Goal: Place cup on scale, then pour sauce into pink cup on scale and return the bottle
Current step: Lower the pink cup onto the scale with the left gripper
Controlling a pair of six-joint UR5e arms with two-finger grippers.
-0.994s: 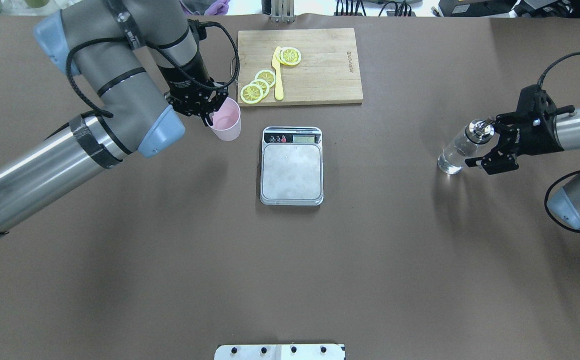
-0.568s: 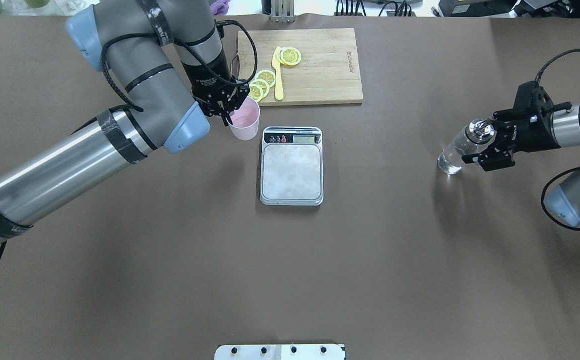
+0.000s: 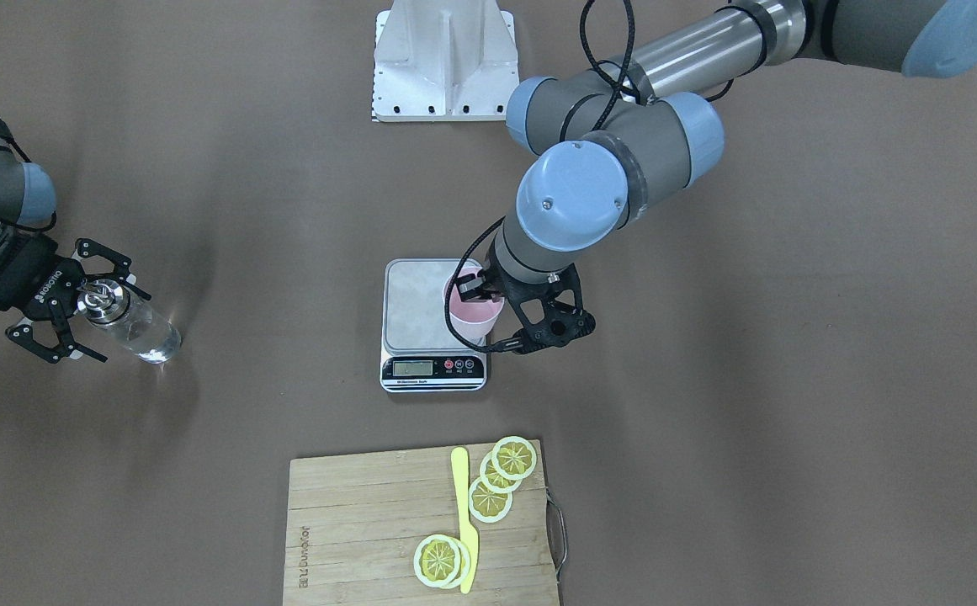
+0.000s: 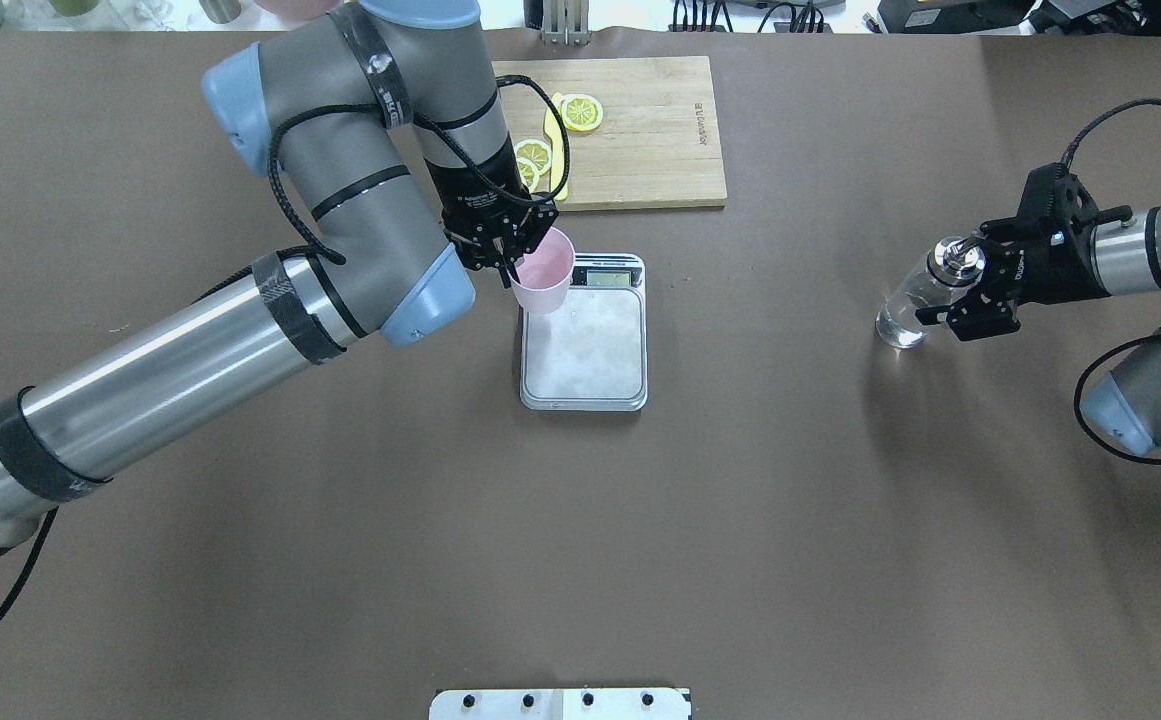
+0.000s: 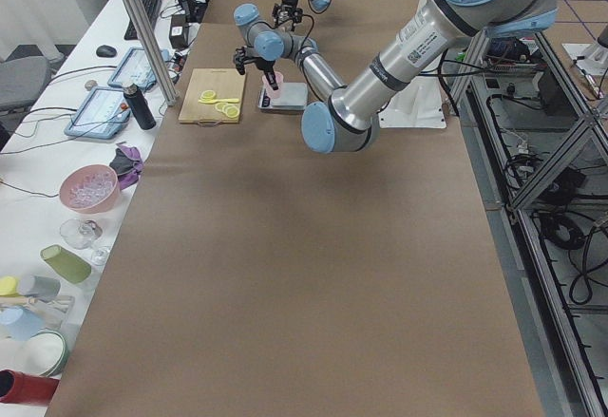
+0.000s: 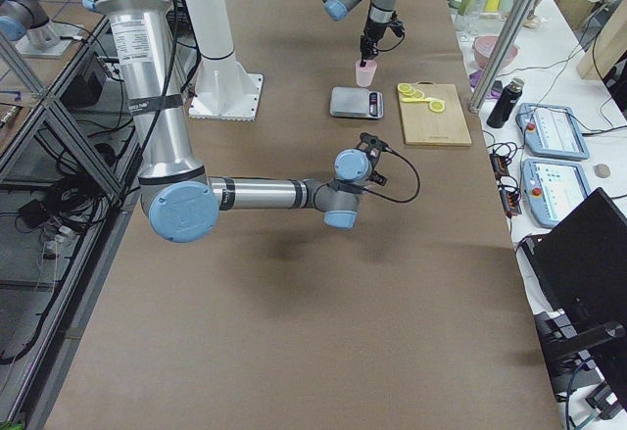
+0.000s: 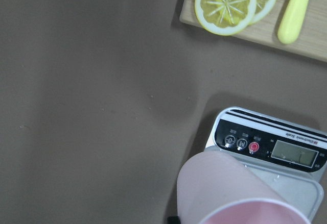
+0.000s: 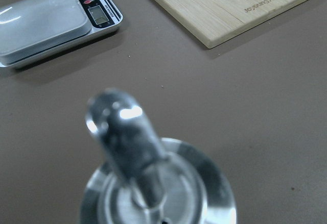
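Observation:
My left gripper [image 4: 512,255] is shut on the rim of the pale pink cup [image 4: 543,272] and holds it upright just over the far left corner of the scale [image 4: 585,350]. In the front view the cup [image 3: 473,310] hangs over the steel platform [image 3: 412,307]. The left wrist view shows the cup [image 7: 230,193] over the platform's corner by the scale's display strip [image 7: 271,142]. The clear bottle [image 4: 915,300] with its metal spout [image 8: 138,152] stands on the table at the right. My right gripper [image 4: 935,285] is open, with a finger on each side of the bottle's top.
A wooden cutting board [image 4: 640,130] with lemon slices [image 3: 492,484] and a yellow knife [image 3: 463,513] lies behind the scale. A white mount plate [image 4: 560,703] sits at the robot's table edge. Brown table lies between the scale and the bottle.
My left arm has carried the cup to the right, from beside the cutting board to over the scale's corner. My right gripper has edged closer around the bottle.

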